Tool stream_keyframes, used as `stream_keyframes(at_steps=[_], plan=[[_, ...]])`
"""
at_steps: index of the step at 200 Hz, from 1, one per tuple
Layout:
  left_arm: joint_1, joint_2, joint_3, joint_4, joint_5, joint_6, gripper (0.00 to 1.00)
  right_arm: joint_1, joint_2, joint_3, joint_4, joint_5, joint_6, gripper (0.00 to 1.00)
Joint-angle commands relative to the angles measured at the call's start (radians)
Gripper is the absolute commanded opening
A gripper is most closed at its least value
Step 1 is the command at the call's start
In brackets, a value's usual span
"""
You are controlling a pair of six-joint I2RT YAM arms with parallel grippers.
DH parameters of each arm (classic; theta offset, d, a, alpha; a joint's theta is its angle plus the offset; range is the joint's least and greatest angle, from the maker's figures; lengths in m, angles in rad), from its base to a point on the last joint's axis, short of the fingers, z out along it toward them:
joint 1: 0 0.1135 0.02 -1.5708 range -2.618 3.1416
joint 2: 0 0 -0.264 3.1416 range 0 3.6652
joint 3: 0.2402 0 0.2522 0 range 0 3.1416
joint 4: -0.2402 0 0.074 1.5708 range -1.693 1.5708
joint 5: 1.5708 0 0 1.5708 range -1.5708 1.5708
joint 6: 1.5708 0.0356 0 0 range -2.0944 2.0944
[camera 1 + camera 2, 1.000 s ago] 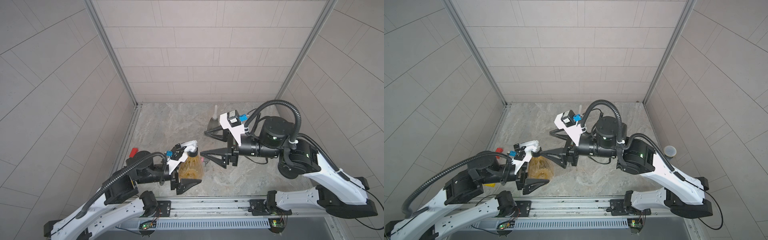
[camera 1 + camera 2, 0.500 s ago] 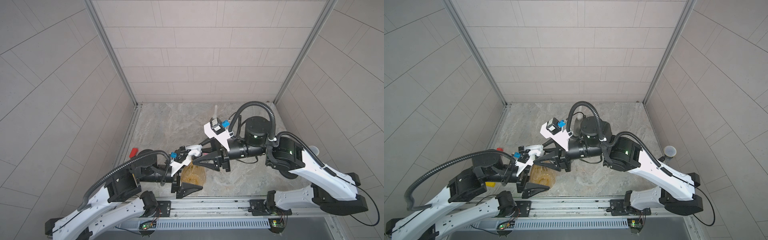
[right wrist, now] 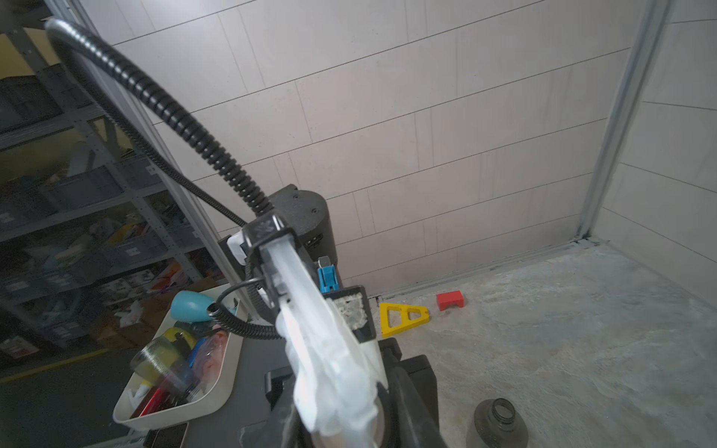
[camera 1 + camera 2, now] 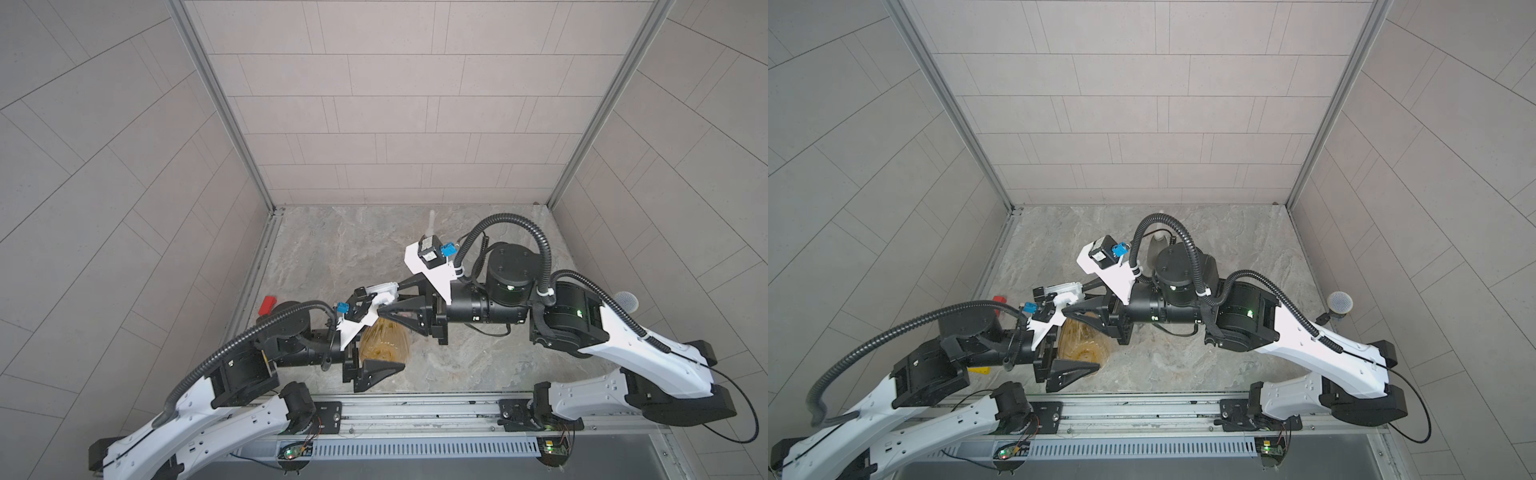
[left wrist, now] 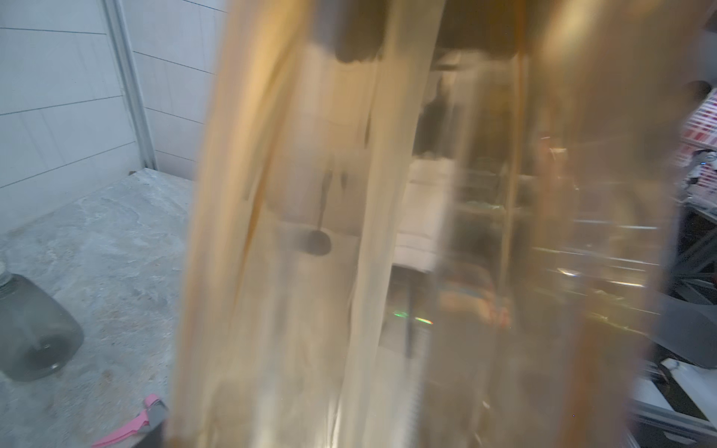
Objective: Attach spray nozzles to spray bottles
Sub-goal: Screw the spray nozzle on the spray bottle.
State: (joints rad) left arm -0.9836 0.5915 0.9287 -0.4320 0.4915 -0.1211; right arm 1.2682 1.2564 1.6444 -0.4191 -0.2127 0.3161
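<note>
My left gripper (image 4: 384, 348) is shut on the orange spray bottle (image 4: 384, 343), holding it upright near the front edge of the floor; the bottle fills the left wrist view (image 5: 388, 232). A white spray nozzle (image 4: 377, 291) sits on the bottle's neck, seen in both top views (image 4: 1065, 291). My right gripper (image 4: 386, 300) reaches in from the right with its jaws closed on that nozzle. In the right wrist view the nozzle (image 3: 329, 368) lies blurred between the black fingers (image 3: 411, 391). A pink-and-grey nozzle (image 5: 134, 421) lies on the floor.
An open grey bottle (image 3: 498, 426) stands on the floor beside my right gripper. It stands at the back, partly hidden by my right arm. A red block (image 4: 268, 305) and a yellow triangle (image 3: 403, 318) lie by the left wall.
My right arm has swung left to the bottle's top and its jaws have closed from wide open onto the white nozzle. My left arm has kept its hold on the orange bottle.
</note>
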Motion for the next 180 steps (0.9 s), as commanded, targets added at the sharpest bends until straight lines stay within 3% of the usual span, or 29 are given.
stream_keyframes(at_steps=[1,34,47,64,93,105,135,155,180], plan=[[0.011,0.004,0.010,0.047,-0.268,0.026,0.00,0.119,0.021,-0.033,-0.012,0.261,0.149,0.15],[0.011,0.025,0.003,0.053,-0.361,0.031,0.00,0.236,0.088,-0.036,0.044,0.556,0.243,0.16],[0.011,0.024,-0.002,0.059,-0.364,0.028,0.00,0.244,0.104,-0.041,0.066,0.591,0.270,0.18],[0.011,0.015,-0.003,0.054,-0.334,0.023,0.00,0.242,0.097,-0.027,0.056,0.581,0.227,0.28],[0.011,-0.020,-0.002,0.026,-0.255,0.023,0.00,0.226,-0.008,-0.047,0.031,0.482,0.042,0.64],[0.012,-0.031,-0.003,0.025,-0.191,0.027,0.00,0.181,-0.049,-0.051,0.000,0.380,0.007,0.74],[0.012,-0.025,-0.002,0.044,0.026,0.021,0.00,0.034,-0.095,-0.051,-0.010,0.071,-0.024,0.79],[0.012,-0.005,-0.001,0.052,0.128,0.005,0.00,-0.001,-0.092,-0.038,-0.002,-0.023,-0.037,0.79],[0.012,0.011,-0.001,0.053,0.142,-0.003,0.00,-0.013,-0.066,-0.018,-0.009,-0.065,-0.041,0.77]])
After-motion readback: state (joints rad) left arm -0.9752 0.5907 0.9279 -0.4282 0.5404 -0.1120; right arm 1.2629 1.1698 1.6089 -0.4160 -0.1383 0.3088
